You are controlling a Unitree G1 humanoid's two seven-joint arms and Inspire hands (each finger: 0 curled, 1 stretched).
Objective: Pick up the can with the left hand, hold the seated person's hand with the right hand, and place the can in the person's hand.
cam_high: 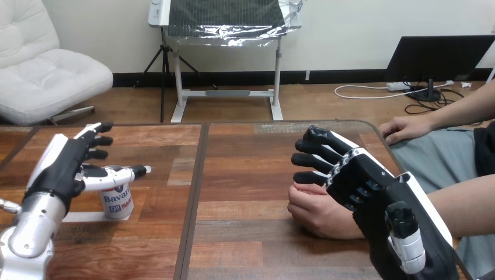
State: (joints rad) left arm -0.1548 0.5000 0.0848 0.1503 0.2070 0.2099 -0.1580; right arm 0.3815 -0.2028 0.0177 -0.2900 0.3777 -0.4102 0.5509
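A white can (118, 202) with blue print stands upright on the wooden table (245, 175) at the near left. My left hand (61, 166) is just left of it, open, with straight fingers pointing away and the thumb reaching across the can's top. On the right, the person's hand (315, 211) rests on the table as a loose fist. My right hand (365, 184) lies over it and against its back, hiding the wrist. I cannot tell whether it grips the person's hand.
The person's other hand (408, 128) rests flat at the table's far right corner. A dark seam (195, 192) runs down the table between the can and the joined hands.
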